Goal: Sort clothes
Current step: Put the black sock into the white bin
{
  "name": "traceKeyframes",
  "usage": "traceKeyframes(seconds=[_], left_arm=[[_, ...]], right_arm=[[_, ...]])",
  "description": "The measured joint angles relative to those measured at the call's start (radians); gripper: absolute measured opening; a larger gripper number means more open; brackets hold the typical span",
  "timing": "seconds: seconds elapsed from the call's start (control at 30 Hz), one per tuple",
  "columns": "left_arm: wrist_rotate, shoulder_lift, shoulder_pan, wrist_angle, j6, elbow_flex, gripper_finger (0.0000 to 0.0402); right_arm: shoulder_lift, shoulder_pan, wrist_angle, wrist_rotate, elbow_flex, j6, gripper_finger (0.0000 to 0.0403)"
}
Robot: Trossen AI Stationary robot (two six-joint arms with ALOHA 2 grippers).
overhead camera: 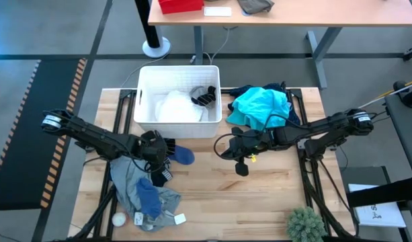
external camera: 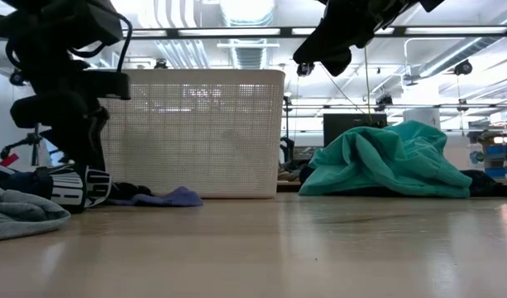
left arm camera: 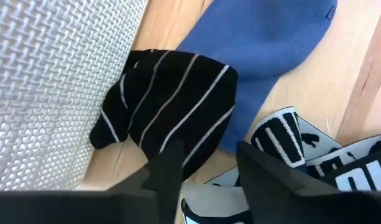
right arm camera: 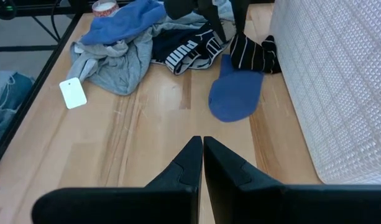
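The left pincer [overhead camera: 158, 153] hovers spread over the striped sock [left arm camera: 171, 106] beside the basket [overhead camera: 145, 94]; the right pincer [right arm camera: 201, 163] hangs pressed together above the table [overhead camera: 259, 202].

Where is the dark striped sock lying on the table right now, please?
In the high view the dark striped sock lies left of centre, against the white basket's front wall, beside the blue sock, with the left gripper right over it.

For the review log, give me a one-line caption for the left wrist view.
Left hand, open, poised over a black striped sock lying on a blue garment beside the white basket.
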Motion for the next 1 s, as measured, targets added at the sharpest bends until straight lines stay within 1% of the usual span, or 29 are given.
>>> traceKeyframes(seconds=[0.13,0.23,0.33,0.43,0.57,0.67,0.8,0.9,1.0], left_arm=[[-0.006,0.0,0.0,0.0,0.01,-0.019,0.0191],[-0.008,0.0,0.0,0.014,0.01,-0.042,0.0212],[-0.037,0.0,0.0,0.025,0.007,-0.053,0.0221],[-0.079,0.0,0.0,0.029,0.01,-0.053,0.022],[-0.085,0.0,0.0,0.045,0.021,-0.061,0.0204],[-0.084,0.0,0.0,0.055,0.026,-0.081,0.0184],[-0.078,0.0,0.0,0.111,0.026,-0.12,0.0155],[-0.078,0.0,0.0,0.118,0.019,-0.127,0.0125],[-0.081,0.0,0.0,0.107,0.02,-0.109,0.0078]], right_arm=[[0.0,0.0,0.0,0.0,0.0,0.0,0.0],[0.0,0.0,0.0,0.0,-0.001,0.0,0.0],[0.0,0.0,0.0,0.0,-0.003,0.0,0.0],[0.0,0.0,0.0,0.0,-0.003,-0.001,0.0],[0.0,0.0,0.0,0.0,-0.006,0.0,0.0],[0.0,0.0,0.0,0.0,-0.008,0.0,0.0],[0.0,0.0,0.0,0.0,-0.012,0.0,0.0],[0.0,0.0,0.0,0.0,-0.016,0.002,0.0],[0.0,0.0,0.0,0.0,-0.018,0.005,0.0]])
